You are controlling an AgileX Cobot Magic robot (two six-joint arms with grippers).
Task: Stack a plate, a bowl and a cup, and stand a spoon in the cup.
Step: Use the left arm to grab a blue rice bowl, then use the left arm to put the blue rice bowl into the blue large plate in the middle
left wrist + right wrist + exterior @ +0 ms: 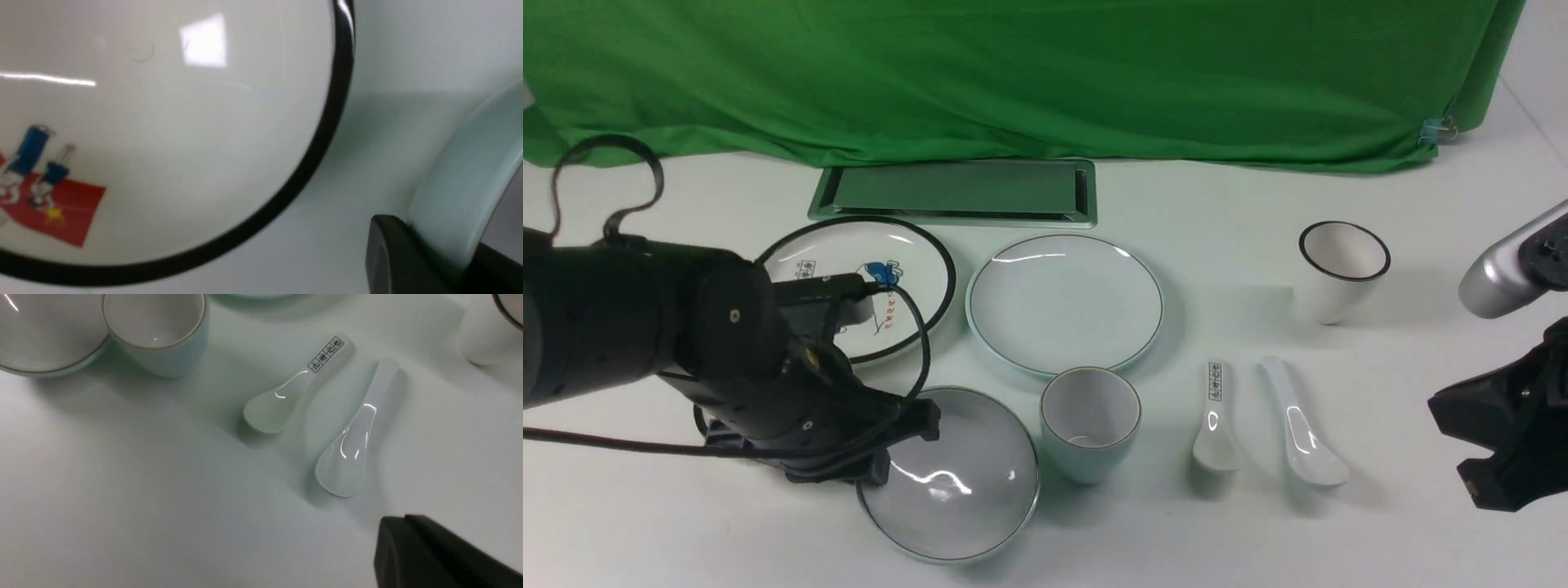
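None of the four pieces is stacked yet. The plate (1066, 302) lies bare on the desk (727, 539). The bowl (964, 490) sits near it, the cup (1090, 420) just beside the bowl, and the spoon (1303, 433) flat to the right. The left gripper (890, 445) has its jaws pinching the bowl's rim. The right gripper (1494, 445) hangs clear, and its jaws are shut and empty. All ware is glossy glazed ceramic: shallow round bowl, rounded handleless cup, plain-handled spoon.

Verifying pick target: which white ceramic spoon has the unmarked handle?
The glossy white ceramic spoon on the right; the printed-handle spoon left of it carries dark characters.
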